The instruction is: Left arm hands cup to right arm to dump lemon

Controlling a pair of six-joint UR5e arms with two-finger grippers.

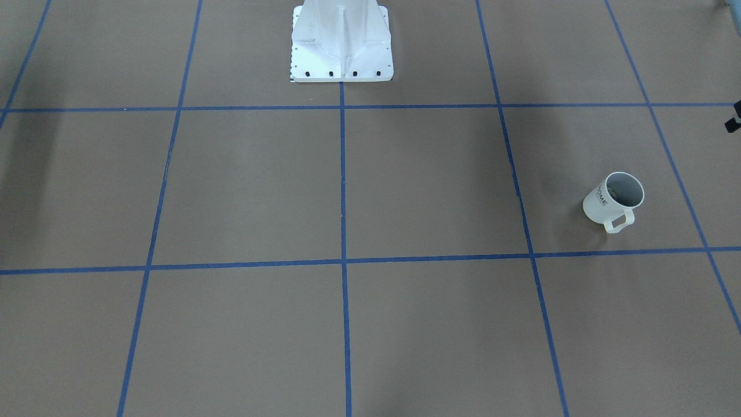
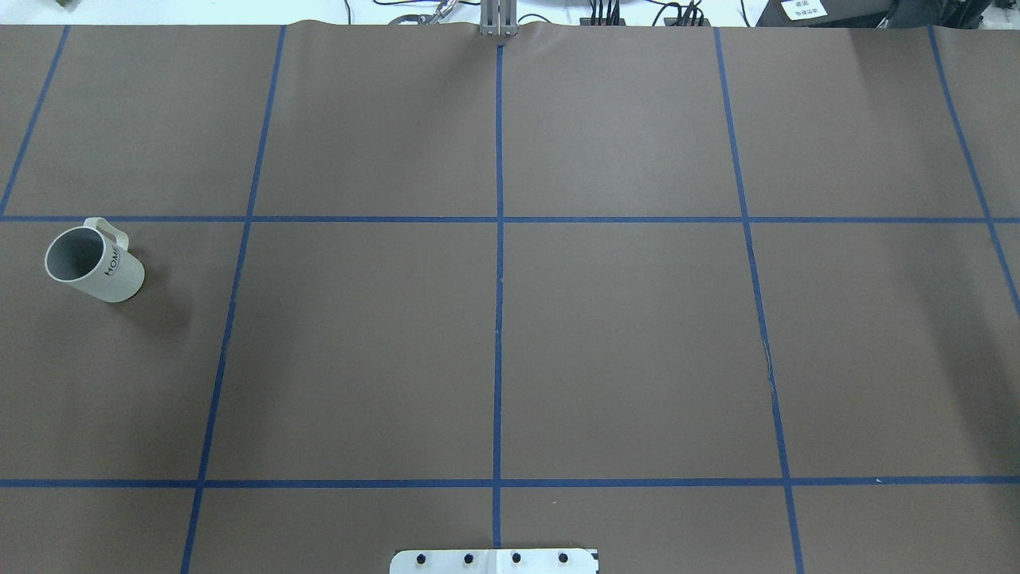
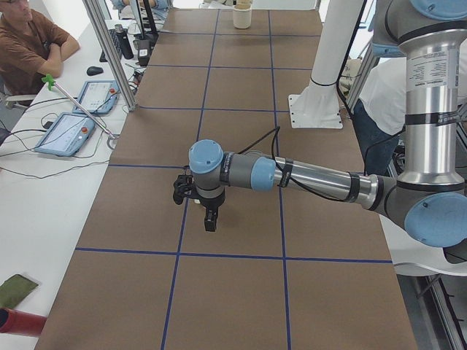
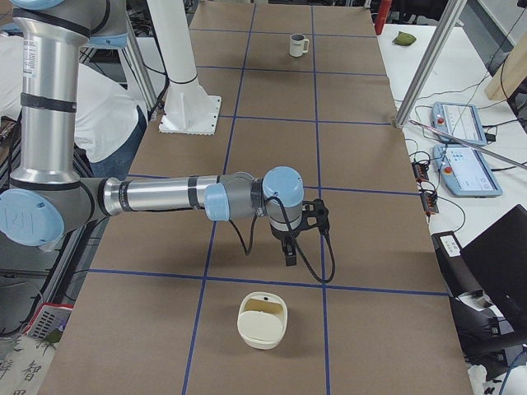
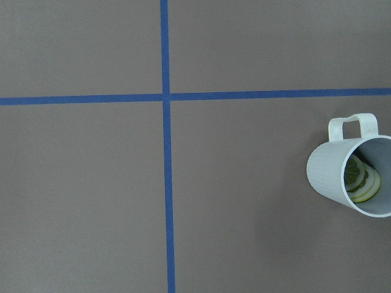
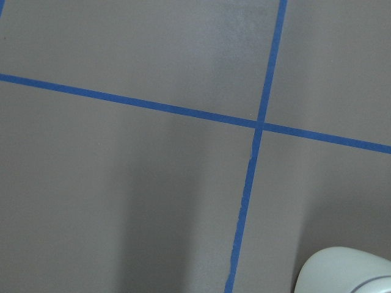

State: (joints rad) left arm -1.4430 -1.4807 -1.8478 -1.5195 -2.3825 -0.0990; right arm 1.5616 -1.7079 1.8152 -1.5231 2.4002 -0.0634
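Note:
The cup (image 2: 93,264), a white mug with dark lettering, stands upright on the brown table at the robot's left, also seen as the cup (image 1: 613,200) and the cup (image 4: 298,44). In the left wrist view the cup (image 5: 351,174) sits at the right edge with the lemon (image 5: 361,183), yellow-green slices, inside it. My left gripper (image 3: 210,222) hangs above the table close to the cup, which the arm hides in that view; I cannot tell if it is open or shut. My right gripper (image 4: 289,251) hovers over the table's other end; whether it is open or shut I cannot tell.
A cream-white container (image 4: 263,321) lies on the table near the right gripper, and its edge shows as the container (image 6: 345,271). The white robot pedestal (image 1: 341,46) stands at the table's middle edge. Blue tape lines grid the table. A person (image 3: 29,44) sits at a side desk with tablets (image 3: 66,131).

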